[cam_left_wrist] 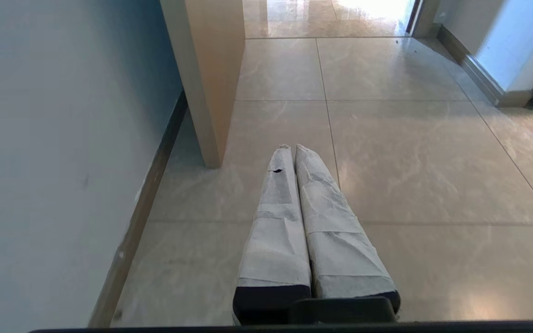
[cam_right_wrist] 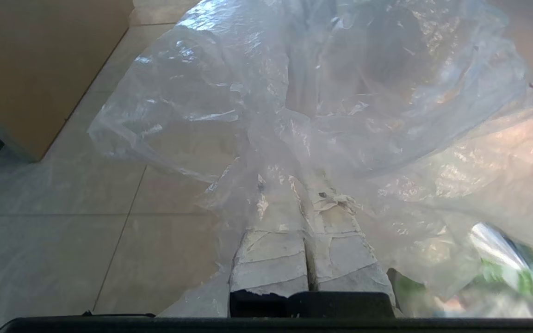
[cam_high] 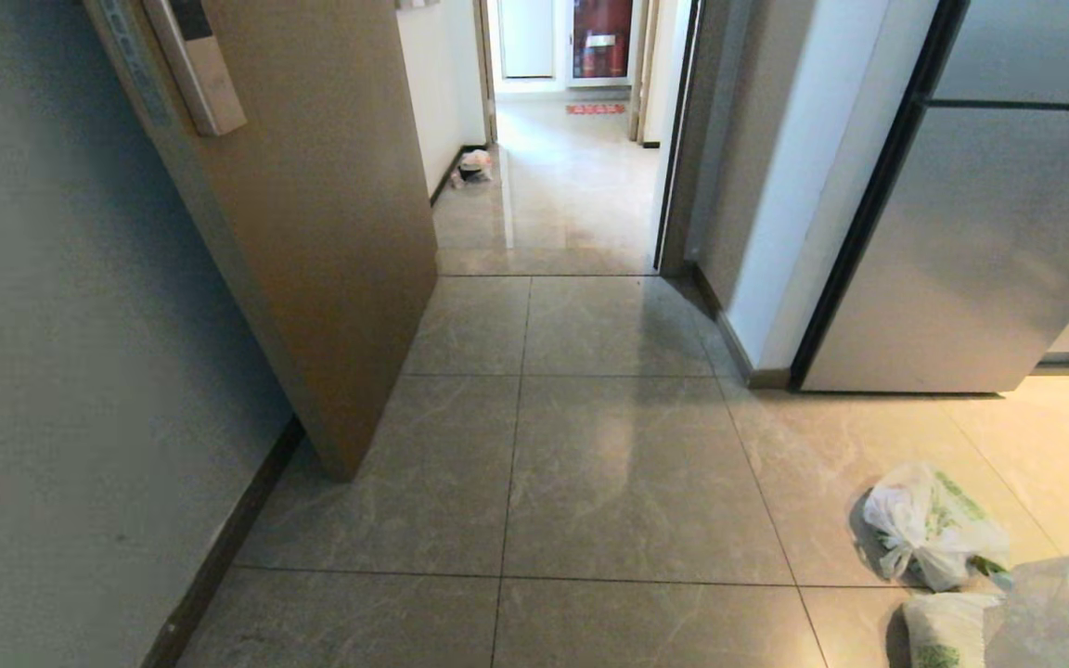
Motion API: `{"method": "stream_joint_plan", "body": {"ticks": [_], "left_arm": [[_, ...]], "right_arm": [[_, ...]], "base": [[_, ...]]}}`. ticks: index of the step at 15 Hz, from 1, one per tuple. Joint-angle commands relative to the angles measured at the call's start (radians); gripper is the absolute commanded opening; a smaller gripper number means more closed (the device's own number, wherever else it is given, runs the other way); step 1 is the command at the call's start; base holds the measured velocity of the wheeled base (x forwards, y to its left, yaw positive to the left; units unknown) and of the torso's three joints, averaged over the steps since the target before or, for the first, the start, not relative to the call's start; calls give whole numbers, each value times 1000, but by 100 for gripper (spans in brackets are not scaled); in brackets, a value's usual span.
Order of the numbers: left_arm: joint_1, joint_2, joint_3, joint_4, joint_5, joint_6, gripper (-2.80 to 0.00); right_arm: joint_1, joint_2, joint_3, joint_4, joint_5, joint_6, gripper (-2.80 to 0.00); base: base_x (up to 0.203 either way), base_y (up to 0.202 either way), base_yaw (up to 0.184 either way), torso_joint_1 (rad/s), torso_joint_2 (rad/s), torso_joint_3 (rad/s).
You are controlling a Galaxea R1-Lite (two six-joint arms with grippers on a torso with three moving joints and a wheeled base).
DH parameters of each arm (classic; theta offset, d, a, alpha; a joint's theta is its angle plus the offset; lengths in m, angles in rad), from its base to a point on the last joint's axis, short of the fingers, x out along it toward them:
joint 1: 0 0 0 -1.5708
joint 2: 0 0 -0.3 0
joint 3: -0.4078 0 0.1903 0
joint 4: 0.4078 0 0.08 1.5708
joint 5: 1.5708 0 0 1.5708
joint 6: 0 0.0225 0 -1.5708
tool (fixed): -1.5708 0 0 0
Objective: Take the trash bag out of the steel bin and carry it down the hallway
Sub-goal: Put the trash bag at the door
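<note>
The trash bag (cam_right_wrist: 363, 106), thin clear crinkly plastic, billows over and in front of my right gripper (cam_right_wrist: 306, 182), whose taped fingers are shut on its gathered plastic. In the head view a corner of the trash bag (cam_high: 1068, 603) shows at the lower right edge. My left gripper (cam_left_wrist: 293, 148) is shut with nothing in it, held low over the tiles near the door's edge. The hallway (cam_high: 572, 186) of glossy tiles opens straight ahead through the doorway. The steel bin is out of view.
An open tan door (cam_high: 312, 232) stands on the left, a grey fridge-like cabinet (cam_high: 989, 232) on the right. Two white bags with green print (cam_high: 933, 529) (cam_high: 947, 631) lie on the floor at lower right. A small bag-topped object (cam_high: 474, 167) sits by the hallway wall; a red mat (cam_high: 595, 109) lies at the far end.
</note>
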Motion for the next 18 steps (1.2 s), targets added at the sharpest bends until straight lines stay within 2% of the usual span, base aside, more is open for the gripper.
{"method": "stream_joint_plan", "body": {"ticks": [1,18], "left_arm": [[0,0,0,-1,0,-1,-280],[0,0,0,-1,0,1,-280]], "right_arm": [[1,1,0,0,0,0,-280],[0,0,0,0,0,0,-280]], "base": [[197,0,1,2,4,0],[192,0,1,2,3,2]]}}
